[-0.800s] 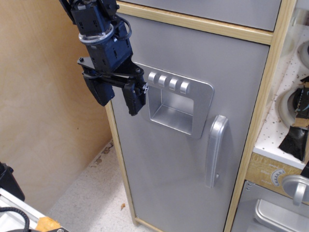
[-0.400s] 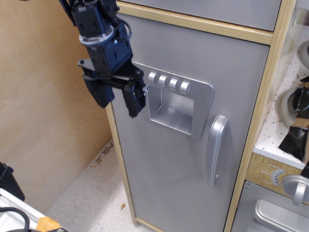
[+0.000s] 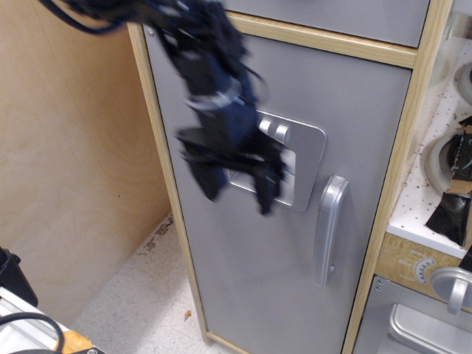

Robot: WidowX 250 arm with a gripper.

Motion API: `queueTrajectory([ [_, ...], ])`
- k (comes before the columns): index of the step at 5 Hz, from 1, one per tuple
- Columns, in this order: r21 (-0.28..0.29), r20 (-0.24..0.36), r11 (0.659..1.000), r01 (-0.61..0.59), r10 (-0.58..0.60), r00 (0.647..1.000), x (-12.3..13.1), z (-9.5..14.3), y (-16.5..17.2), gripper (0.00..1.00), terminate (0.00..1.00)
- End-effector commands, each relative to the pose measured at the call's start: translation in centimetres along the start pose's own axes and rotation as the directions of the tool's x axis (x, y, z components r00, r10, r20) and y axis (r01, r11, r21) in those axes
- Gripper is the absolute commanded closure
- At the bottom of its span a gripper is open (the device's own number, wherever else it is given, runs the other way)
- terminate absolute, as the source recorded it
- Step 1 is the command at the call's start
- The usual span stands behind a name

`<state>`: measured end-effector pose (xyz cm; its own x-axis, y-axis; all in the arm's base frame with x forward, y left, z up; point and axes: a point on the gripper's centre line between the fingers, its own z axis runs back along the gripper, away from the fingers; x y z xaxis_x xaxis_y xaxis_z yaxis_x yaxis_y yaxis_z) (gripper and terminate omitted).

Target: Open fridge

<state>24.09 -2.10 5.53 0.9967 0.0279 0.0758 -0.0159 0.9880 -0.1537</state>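
The fridge (image 3: 243,280) is a tall toy cabinet with a light wood frame and a large silver-grey door, which is closed. Its recessed dispenser panel (image 3: 299,166) is partly covered by my arm. The curved vertical silver handle (image 3: 329,230) sits at the door's right side. My dark blue gripper (image 3: 232,188) hangs in front of the dispenser panel, left of the handle and apart from it. It is motion-blurred. Its two fingers point down with a gap between them and hold nothing.
A wooden wall (image 3: 74,169) stands at the left, with speckled floor (image 3: 140,302) below. A short plain grey panel (image 3: 339,15) sits above the fridge. To the right are a white pegboard counter (image 3: 435,177) and a small grey oven door (image 3: 420,324).
My gripper has swung fast to the right and down, from the door's upper left edge to in front of the dispenser panel, nearer the handle. The door has not moved.
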Motion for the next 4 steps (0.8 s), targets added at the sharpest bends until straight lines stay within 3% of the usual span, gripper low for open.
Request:
queueTrajectory([
  [1,0.015,0.111,0.999,0.042,-0.044,0.993,2.5,-2.1,-2.2,0.00,0.00],
  [4,-0.012,0.170,0.999,0.032,-0.029,0.985,6.0,-3.8,-3.3,0.00,0.00],
])
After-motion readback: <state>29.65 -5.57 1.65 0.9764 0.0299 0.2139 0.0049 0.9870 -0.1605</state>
